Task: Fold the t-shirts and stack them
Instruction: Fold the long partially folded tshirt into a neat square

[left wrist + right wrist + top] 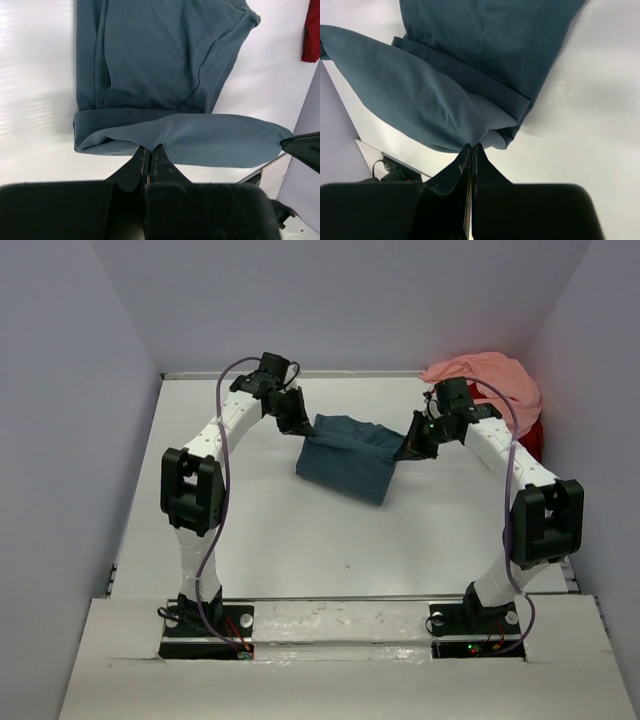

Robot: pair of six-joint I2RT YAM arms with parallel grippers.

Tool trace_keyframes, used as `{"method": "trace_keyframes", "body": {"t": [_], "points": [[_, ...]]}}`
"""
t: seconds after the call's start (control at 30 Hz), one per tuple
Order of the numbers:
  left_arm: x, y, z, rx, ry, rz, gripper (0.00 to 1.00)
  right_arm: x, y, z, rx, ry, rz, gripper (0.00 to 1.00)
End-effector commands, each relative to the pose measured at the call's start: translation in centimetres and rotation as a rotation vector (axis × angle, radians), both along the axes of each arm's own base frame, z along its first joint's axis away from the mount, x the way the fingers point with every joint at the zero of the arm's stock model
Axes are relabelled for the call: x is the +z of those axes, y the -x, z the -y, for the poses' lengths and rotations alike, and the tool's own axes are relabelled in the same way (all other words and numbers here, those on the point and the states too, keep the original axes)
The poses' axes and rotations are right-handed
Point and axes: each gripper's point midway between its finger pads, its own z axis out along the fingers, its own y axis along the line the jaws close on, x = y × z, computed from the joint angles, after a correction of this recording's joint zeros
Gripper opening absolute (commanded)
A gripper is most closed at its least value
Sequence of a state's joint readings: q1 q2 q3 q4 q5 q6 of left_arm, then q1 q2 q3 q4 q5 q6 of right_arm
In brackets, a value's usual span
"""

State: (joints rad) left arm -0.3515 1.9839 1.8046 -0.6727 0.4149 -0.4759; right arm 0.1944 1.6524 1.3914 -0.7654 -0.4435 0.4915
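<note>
The dark teal-blue t-shirt [345, 458] lies partly folded in the middle of the table, its near edge lifted off the surface. My left gripper [297, 424] is shut on the shirt's near left corner; the left wrist view shows the cloth [165, 65] pinched at my closed gripper [150, 148]. My right gripper [412, 448] is shut on the near right corner; the right wrist view shows the cloth [470, 65] pinched at my closed gripper [471, 146]. The salmon pink t-shirt [490, 380] lies bunched at the far right corner, over the red t-shirt [532, 436].
White walls close in the table on the left, back and right. The red shirt's edge also shows in the left wrist view [311, 35]. Bare white table [300, 540] lies in front of the teal shirt.
</note>
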Motion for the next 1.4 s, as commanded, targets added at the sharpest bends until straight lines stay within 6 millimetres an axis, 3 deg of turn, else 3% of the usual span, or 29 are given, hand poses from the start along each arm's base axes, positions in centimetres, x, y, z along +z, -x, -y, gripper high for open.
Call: {"method": "trace_keyframes", "body": {"t": [0.0,0.07,0.1,0.13,0.33,0.7,1.07,1.1,1.23,1.3,1.33,1.37], "points": [[1.9,-1.6,0.5,-0.010,0.028,0.049,0.00,1.9,-3.2,1.1,-0.018,0.012,0.111,0.00],[2.8,-2.5,0.8,-0.010,0.038,0.072,0.00,1.9,-3.6,1.1,-0.019,0.016,0.116,0.00],[2.0,-2.9,0.9,-0.009,0.033,0.057,0.00,2.2,-4.1,1.6,-0.030,0.018,0.125,0.00],[2.7,-3.3,1.2,-0.013,0.039,0.073,0.00,1.8,-4.3,1.6,-0.029,0.025,0.120,0.00],[2.0,-5.1,2.0,-0.020,0.048,0.075,0.00,1.7,-6.7,3.1,-0.060,0.044,0.141,0.00],[-1.6,-9.5,3.9,-0.030,0.095,0.146,0.00,-1.3,-11.4,5.1,-0.131,0.125,0.204,0.00],[-1.0,-15.6,3.5,0.027,0.167,0.327,0.00,-3.3,-17.2,5.6,-0.153,0.140,0.314,0.00],[-1.8,-15.9,3.6,0.038,0.174,0.315,0.00,-4.6,-17.6,5.5,-0.152,0.142,0.302,0.00],[-3.3,-17.5,4.1,0.053,0.200,0.331,0.00,-6.0,-19.9,5.1,-0.153,0.122,0.363,0.00],[-5.1,-17.9,4.5,0.051,0.207,0.308,0.00,-6.3,-20.8,5.2,-0.160,0.127,0.377,0.00],[-5.0,-18.1,4.8,0.040,0.224,0.309,0.09,-7.6,-21.0,5.1,-0.161,0.126,0.351,0.00],[-6.2,-18.1,4.8,0.040,0.226,0.289,0.14,-7.3,-21.6,5.1,-0.163,0.126,0.358,0.00]]}}
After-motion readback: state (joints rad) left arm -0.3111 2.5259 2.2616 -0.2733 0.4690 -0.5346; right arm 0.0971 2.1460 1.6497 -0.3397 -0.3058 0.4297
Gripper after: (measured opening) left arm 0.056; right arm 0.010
